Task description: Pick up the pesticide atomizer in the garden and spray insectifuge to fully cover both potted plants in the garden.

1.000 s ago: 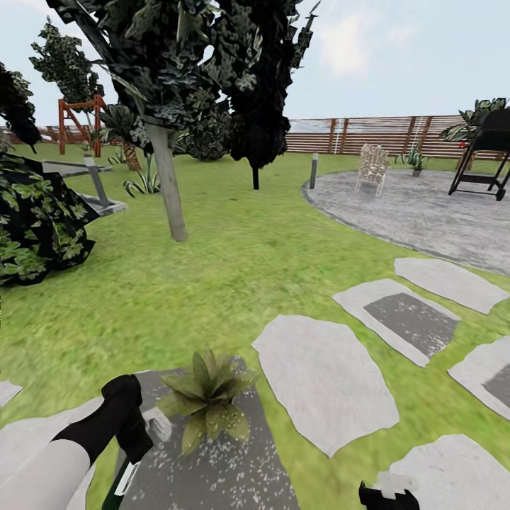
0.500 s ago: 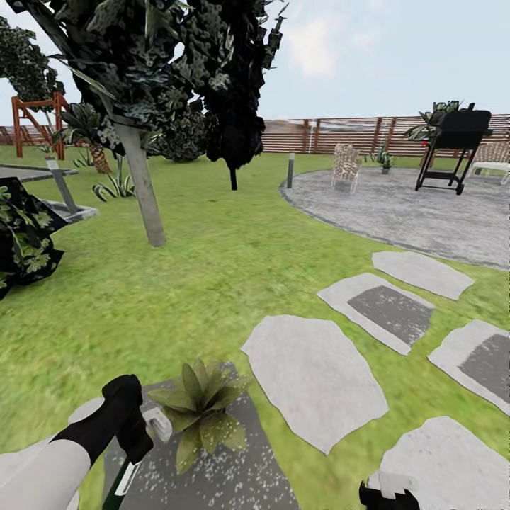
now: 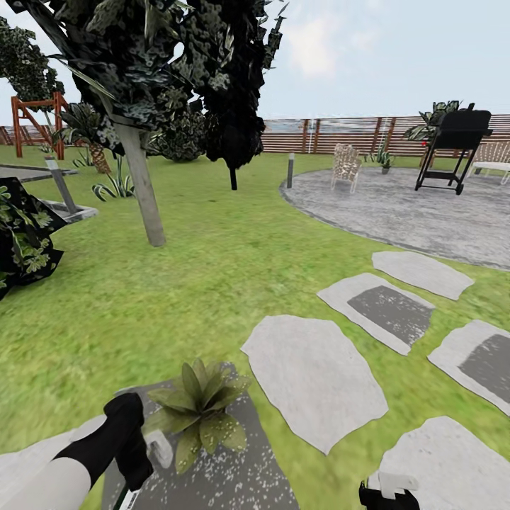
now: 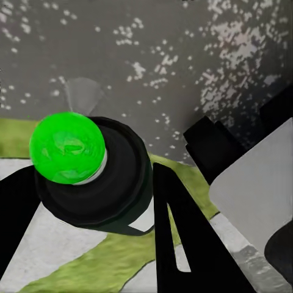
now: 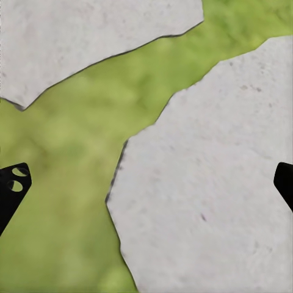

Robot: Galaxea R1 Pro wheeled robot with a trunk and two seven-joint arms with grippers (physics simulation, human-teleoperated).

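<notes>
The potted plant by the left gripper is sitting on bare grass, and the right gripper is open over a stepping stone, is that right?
Not quite. In the head view the potted plant sits on a dark speckled slab, not bare grass. The rest holds: the right gripper is open over a pale stepping stone.

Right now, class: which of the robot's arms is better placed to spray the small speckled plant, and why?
Left. The left tool sits right beside the potted plant and grips the pesticide atomizer. The right tool is open and empty over a stepping stone, farther from the plant.
</notes>
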